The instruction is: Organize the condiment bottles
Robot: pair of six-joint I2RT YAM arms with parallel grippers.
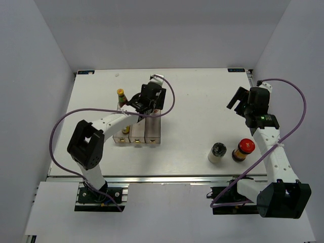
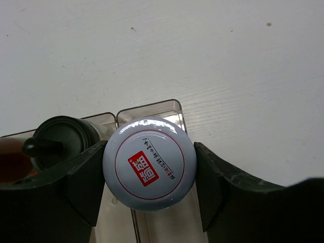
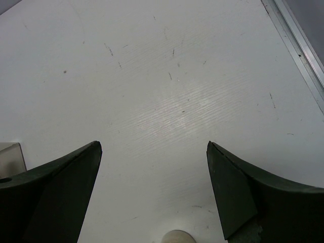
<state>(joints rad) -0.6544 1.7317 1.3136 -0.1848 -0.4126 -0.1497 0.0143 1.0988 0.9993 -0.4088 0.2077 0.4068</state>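
White desk (image 1: 202,111); left claw (image 2: 149,177) clamps round white red-labelled jar (image 2: 149,162) over the clear three-compartment plastic tray (image 2: 174,107) — placing step, likely lower then release; right claw (image 3: 153,152) gapes empty.

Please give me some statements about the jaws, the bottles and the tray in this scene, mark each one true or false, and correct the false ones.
1. The left jaws hold the white jar. True.
2. A shaker stands beside the red-lidded jar on the table. True.
3. The right jaws grip the red-lidded jar. False: they are open and empty, above bare table.
4. A second shaker sits in the tray, in the compartment next to the one under the white jar. True.
5. The tray has five compartments. False: it has three.
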